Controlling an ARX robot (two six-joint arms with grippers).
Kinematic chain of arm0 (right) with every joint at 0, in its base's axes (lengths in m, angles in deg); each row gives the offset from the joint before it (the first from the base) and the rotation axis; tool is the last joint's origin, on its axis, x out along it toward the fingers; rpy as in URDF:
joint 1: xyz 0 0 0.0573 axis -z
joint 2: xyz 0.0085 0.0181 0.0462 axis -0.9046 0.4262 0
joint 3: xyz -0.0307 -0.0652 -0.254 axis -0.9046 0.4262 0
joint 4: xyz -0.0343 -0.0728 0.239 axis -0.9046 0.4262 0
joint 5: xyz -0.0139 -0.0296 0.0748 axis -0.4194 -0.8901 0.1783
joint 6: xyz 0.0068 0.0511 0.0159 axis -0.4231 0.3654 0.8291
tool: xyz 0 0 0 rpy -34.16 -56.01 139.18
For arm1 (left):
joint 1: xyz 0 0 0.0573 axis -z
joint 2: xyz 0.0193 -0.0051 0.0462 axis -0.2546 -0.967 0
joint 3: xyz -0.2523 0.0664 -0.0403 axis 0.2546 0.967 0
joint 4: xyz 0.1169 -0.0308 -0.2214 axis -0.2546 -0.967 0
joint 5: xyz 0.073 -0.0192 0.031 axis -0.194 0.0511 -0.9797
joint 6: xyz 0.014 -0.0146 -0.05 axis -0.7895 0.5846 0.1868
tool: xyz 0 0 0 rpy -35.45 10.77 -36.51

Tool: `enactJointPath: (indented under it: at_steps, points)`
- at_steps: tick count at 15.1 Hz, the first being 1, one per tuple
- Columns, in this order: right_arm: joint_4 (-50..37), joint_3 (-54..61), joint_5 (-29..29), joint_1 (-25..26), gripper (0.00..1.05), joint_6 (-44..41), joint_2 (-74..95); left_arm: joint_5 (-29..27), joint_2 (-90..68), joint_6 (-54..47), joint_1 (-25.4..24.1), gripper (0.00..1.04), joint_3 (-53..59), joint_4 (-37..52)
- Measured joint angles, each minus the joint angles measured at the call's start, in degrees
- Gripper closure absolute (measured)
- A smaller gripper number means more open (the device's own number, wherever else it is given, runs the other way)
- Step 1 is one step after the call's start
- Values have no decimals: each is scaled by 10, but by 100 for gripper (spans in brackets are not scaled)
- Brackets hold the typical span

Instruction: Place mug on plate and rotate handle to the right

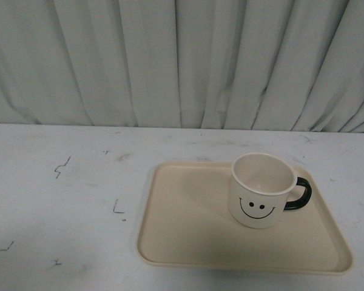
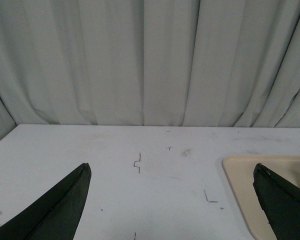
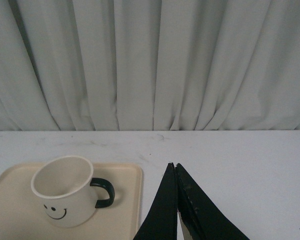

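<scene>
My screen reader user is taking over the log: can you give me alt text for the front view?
A cream mug with a black smiley face stands upright on the right rear part of a beige plate, its dark handle pointing right. The plate lies on a scuffed white table before a pale curtain; no arm is in view.

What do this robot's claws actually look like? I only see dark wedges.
Only the fingers show. The left gripper has two matte black, tapered, blade-like fingers with slightly rough edges. The right gripper has the same black pointed fingers. No cables, markings or arm segments are visible.
</scene>
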Motion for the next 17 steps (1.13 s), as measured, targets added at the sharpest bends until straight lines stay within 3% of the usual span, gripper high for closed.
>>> enactJointPath:
  at_steps: [9, 17]
  points:
    - [192, 0, 0, 0, 103, 0, -209, 0, 0, 0, 0, 7, 0, 0]
    - [272, 0, 0, 0, 103, 0, -289, 0, 0, 0, 0, 7, 0, 0]
